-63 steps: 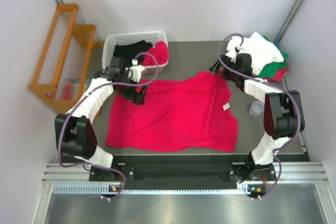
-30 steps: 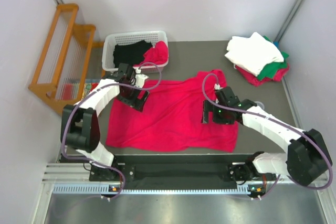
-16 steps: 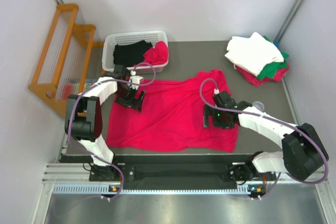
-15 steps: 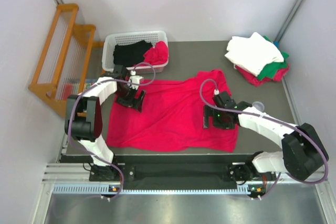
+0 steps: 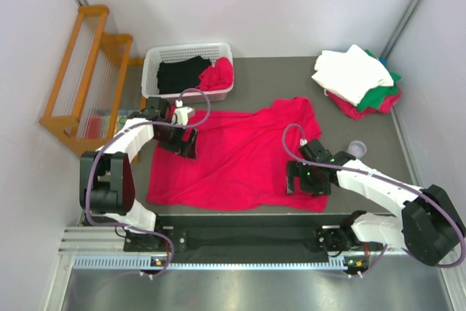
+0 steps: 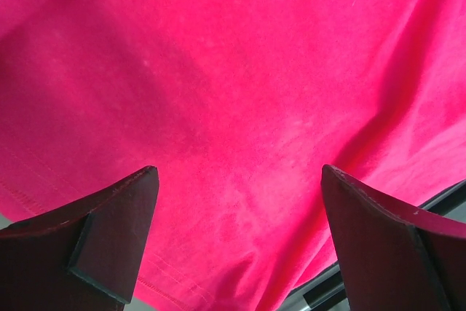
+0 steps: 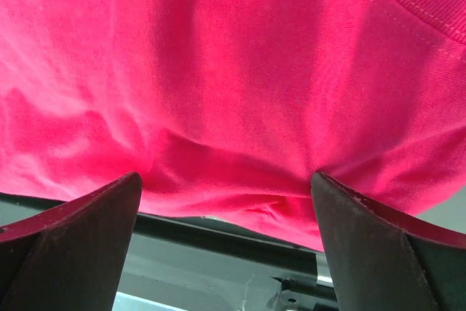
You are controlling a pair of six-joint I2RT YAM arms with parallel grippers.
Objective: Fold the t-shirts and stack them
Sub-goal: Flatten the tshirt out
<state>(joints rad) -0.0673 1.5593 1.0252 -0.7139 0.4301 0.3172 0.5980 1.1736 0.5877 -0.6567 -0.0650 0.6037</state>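
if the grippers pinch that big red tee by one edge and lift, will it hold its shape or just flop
The red tee will probably flop: it lies flat with soft wrinkles and bunched folds at its edge, visible between the open right gripper. It looks thin and light, so the free side would likely drag across the table.

Left arm bent sharply, forearm reaching inward and away from base; left gripper (image 5: 179,141) low, pointed down, jaws spread wide. Right arm stretched low, inward from its base; right gripper (image 5: 304,178) also pointed down, jaws spread wide.
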